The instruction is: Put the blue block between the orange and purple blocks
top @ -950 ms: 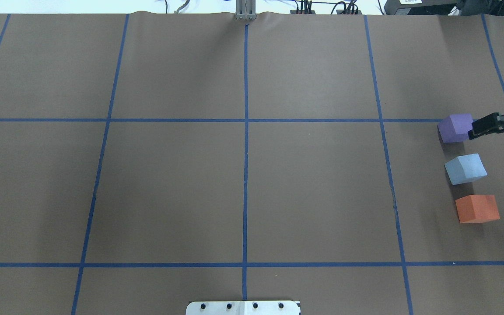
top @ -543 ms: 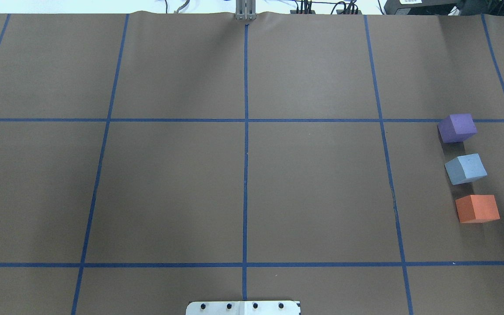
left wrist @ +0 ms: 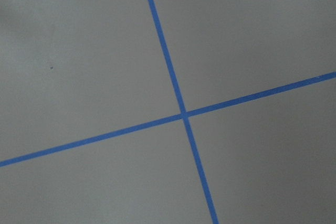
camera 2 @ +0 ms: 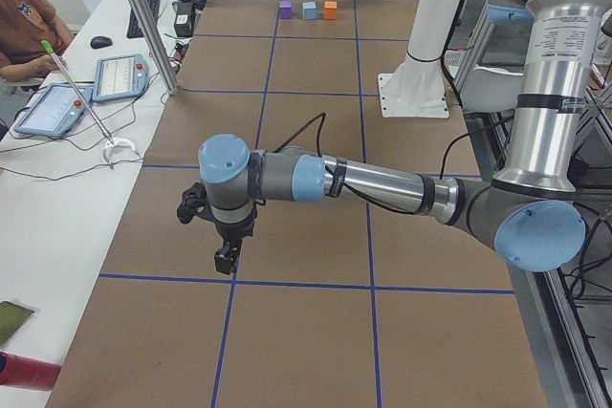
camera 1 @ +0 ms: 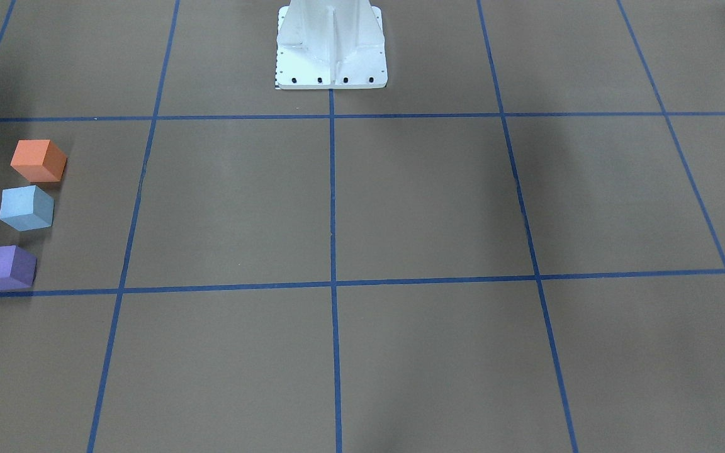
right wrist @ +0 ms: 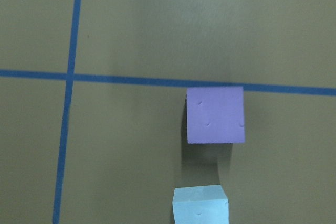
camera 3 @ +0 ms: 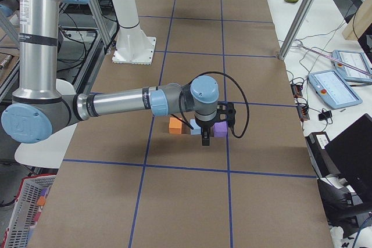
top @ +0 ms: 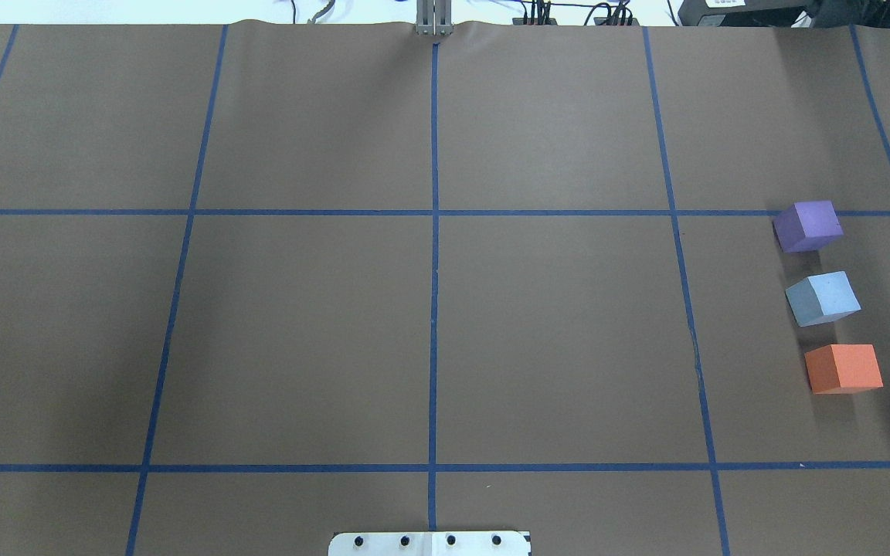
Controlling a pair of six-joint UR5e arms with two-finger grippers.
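Three matte, sharp-edged cubes stand apart in a row on brown paper (top: 429,324). The blue block (top: 822,297) sits between the orange block (top: 844,368) and the purple block (top: 807,225), beneath the right gripper (camera 3: 204,139). The left gripper (camera 2: 226,260) hangs well away. Whether either gripper's fingers are spread or together cannot be told.

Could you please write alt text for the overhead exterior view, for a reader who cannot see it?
Three blocks sit apart in a column near the right edge of a brown table gridded with blue tape: purple block farthest, blue block in the middle, orange block nearest. A white base plate shows at bottom centre.
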